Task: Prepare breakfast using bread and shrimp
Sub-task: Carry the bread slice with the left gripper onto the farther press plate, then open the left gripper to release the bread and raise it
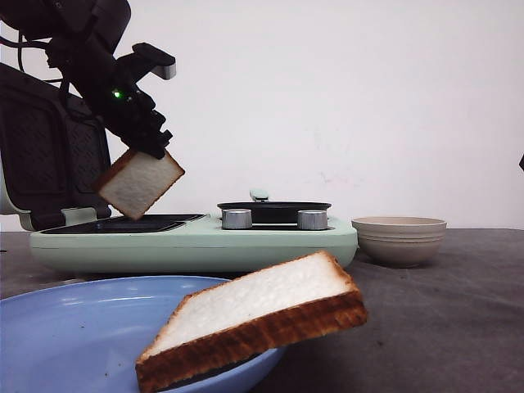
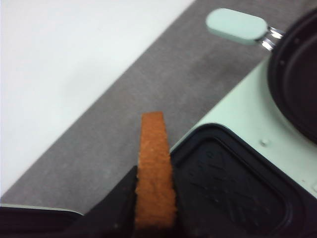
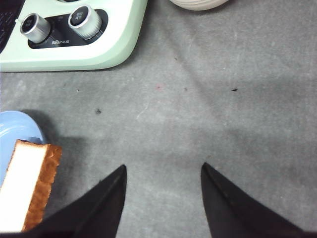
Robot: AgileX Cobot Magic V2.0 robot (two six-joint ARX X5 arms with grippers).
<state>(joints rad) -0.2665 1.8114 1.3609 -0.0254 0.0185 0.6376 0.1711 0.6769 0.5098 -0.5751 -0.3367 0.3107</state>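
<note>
My left gripper [image 1: 151,146] is shut on one slice of bread [image 1: 139,183] and holds it tilted in the air above the black sandwich plate [image 1: 127,223] of the mint-green breakfast maker. In the left wrist view the slice's orange-brown crust edge [image 2: 154,171] stands between the black fingers, beside the plate [image 2: 233,188]. The second slice [image 1: 254,315] lies tilted over the rim of the blue plate [image 1: 74,327]; it also shows in the right wrist view [image 3: 27,188]. My right gripper [image 3: 163,171] is open and empty over the grey table. A beige ribbed bowl [image 1: 399,239] stands at the right; no shrimp shows.
The breakfast maker [image 1: 196,244] has its dark lid [image 1: 49,147] raised at the left, two silver knobs [image 1: 237,219] and a small black pan [image 1: 274,211] with a mint handle [image 2: 237,26]. Grey table [image 3: 208,109] lies between the machine and my right gripper.
</note>
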